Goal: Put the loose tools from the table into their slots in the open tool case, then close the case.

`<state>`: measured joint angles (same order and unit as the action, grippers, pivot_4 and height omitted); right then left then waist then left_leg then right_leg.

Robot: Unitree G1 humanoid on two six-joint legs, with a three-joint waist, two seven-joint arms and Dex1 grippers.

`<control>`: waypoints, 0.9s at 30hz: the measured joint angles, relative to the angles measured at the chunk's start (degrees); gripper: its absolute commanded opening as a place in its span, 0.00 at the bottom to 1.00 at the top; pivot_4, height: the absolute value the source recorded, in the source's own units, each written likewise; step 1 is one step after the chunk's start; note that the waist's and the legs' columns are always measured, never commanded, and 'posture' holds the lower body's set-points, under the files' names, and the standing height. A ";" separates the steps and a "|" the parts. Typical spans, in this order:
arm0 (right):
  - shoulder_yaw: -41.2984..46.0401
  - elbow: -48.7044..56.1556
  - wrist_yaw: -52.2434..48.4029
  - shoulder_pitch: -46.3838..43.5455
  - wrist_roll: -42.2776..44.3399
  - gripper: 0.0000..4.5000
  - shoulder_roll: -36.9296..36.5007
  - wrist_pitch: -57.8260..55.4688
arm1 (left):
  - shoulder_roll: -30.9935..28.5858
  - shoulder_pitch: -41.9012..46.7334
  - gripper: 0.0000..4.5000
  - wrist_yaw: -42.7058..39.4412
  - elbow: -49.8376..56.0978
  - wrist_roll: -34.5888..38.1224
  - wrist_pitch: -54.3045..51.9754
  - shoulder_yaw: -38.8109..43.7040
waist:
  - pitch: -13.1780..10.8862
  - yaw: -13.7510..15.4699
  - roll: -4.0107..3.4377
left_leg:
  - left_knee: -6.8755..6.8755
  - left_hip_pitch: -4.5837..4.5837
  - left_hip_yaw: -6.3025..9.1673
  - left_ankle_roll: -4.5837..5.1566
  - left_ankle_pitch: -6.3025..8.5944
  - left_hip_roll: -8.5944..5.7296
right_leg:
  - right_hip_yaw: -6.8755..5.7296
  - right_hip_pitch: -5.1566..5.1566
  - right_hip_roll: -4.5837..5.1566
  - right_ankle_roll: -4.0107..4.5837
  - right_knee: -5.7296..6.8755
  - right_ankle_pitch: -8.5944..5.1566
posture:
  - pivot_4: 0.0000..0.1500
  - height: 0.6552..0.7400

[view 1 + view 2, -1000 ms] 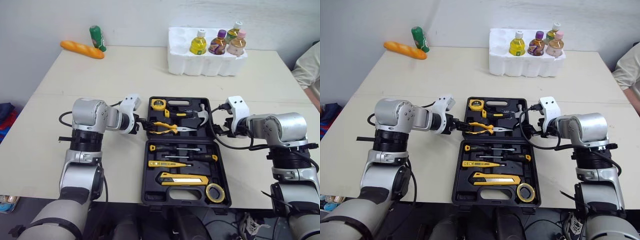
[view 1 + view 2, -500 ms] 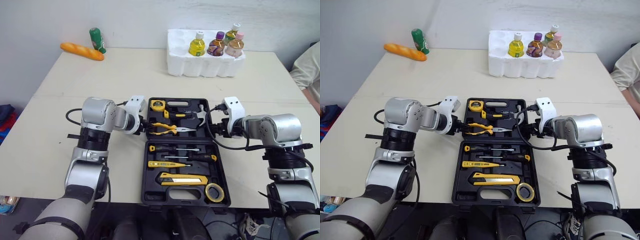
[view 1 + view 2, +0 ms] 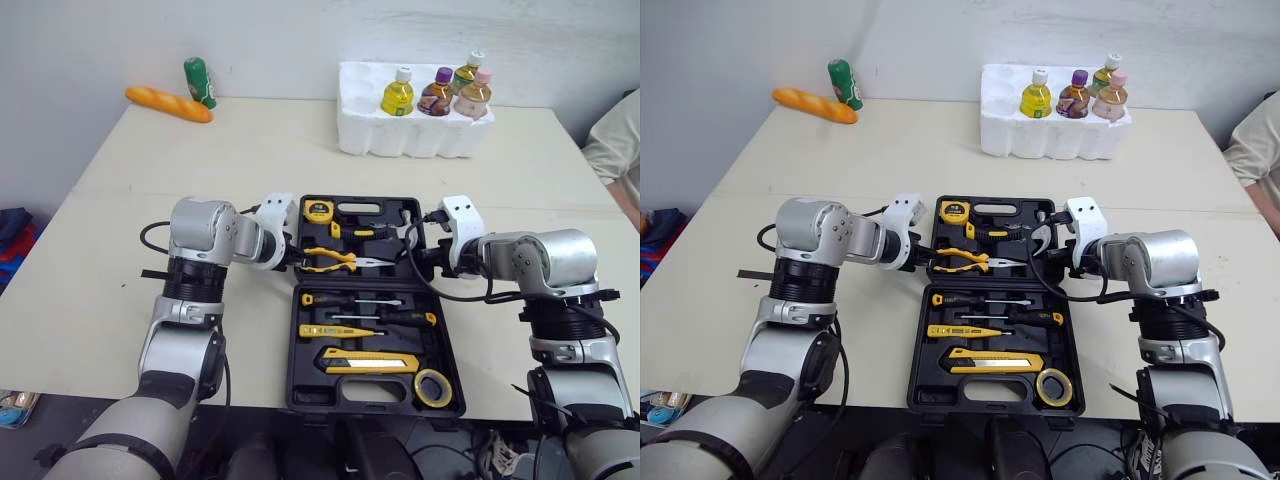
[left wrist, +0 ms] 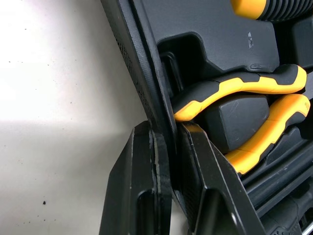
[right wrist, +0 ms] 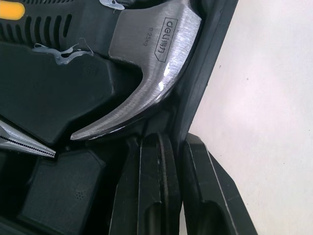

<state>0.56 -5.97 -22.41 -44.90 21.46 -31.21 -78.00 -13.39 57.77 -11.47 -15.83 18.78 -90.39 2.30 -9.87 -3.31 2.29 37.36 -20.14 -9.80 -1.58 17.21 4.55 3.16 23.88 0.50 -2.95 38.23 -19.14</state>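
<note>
The black tool case (image 3: 293, 350) lies open and flat on the table, with tools seated in both halves. The far half holds yellow-handled pliers (image 3: 335, 260), a hammer (image 3: 405, 228) and a tape measure (image 3: 318, 210). The near half holds screwdrivers (image 3: 350, 300), a utility knife (image 3: 368, 360) and a tape roll (image 3: 431, 386). My left gripper (image 3: 292, 258) is shut on the far half's left wall, one finger on each side, right by the pliers' handles (image 4: 244, 88). My right gripper (image 3: 418, 262) is shut on the far half's right wall, beside the hammer head (image 5: 151, 63).
A white foam tray (image 3: 415, 125) with several bottles stands at the table's back right. A baguette (image 3: 168, 103) and a green bottle (image 3: 199, 81) lie at the back left. A person's sleeve (image 3: 615, 140) shows at the right edge.
Both grippers have moved inward to the side walls of the case's far half and have gone from open to shut on them. The case has not moved.
</note>
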 measured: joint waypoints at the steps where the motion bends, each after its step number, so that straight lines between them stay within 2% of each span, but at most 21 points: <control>1: -0.04 0.10 0.03 0.14 -0.06 0.00 -0.14 0.38 | 0.01 -0.06 0.01 -0.49 -0.11 0.01 0.81 -0.01 | 0.00 0.07 0.00 | -0.03 -0.02 0.00 0.01 -0.01 -0.02 | -0.01 0.00 0.01 0.00 -0.06 0.04 | 1.00 0.93; 5: 0.13 2.22 0.79 1.85 -1.39 0.00 -0.14 6.08 | -0.34 -1.47 0.01 -3.02 -0.41 -0.11 9.48 -0.72 | -0.12 0.09 -0.17 | -0.18 -0.30 -0.10 -0.05 -0.03 -0.06 | 0.02 0.21 0.04 -0.09 -0.40 0.44 | 1.00 0.93; 9: 0.35 6.36 1.19 4.33 -3.84 0.00 -0.30 14.80 | -2.26 -4.81 0.01 -7.26 2.34 -1.01 22.04 -2.78 | -0.18 0.02 -0.26 | -0.26 -1.17 -0.26 0.08 -0.37 -0.07 | 0.13 1.28 0.01 -0.10 -0.28 0.48 | 1.00 0.93; 11: 0.23 9.14 1.10 7.20 -5.45 0.00 -1.13 21.92 | -3.66 -8.13 0.01 -10.16 5.29 -2.14 31.82 -4.51 | -0.21 0.01 -0.31 | -0.39 -1.39 -0.35 -0.02 -0.40 -0.01 | 0.15 1.63 -0.08 0.00 -0.25 0.42 | 1.00 0.93; 18: -0.19 14.82 1.91 21.68 -13.49 0.00 -2.08 53.25 | -5.54 -18.70 0.01 -14.31 8.20 -8.00 62.72 -7.50 | -0.31 0.05 -0.42 | -0.47 -1.39 -0.37 -0.21 -0.32 0.14 | 0.15 1.73 -0.27 0.24 -0.37 0.25 | 1.00 0.93; 24: -0.45 11.81 7.64 31.64 -22.45 0.00 -2.46 80.77 | -6.74 -25.48 0.01 -13.69 8.16 -14.77 84.26 -9.97 | -0.40 -0.10 -0.42 | -0.36 -1.36 -0.41 -0.09 -0.33 0.13 | 0.26 1.65 -0.25 0.16 -0.23 0.30 | 1.00 0.93; 27: -0.41 9.63 10.73 35.11 -26.60 0.00 -3.19 90.77 | -8.00 -27.95 0.01 -12.77 8.17 -18.33 92.66 -10.72 | -0.40 -0.09 -0.41 | -0.30 -1.31 -0.41 -0.04 -0.36 0.13 | 0.27 1.58 -0.23 0.15 -0.17 0.33 | 1.00 0.93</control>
<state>0.16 3.66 -11.67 -9.79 -5.14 -34.40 12.77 -21.39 29.82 -24.24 -7.66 0.45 2.26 -8.42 -10.27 -3.40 1.89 37.06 -21.46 -10.21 -1.62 16.85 4.68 3.43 25.47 0.26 -2.80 38.06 -18.82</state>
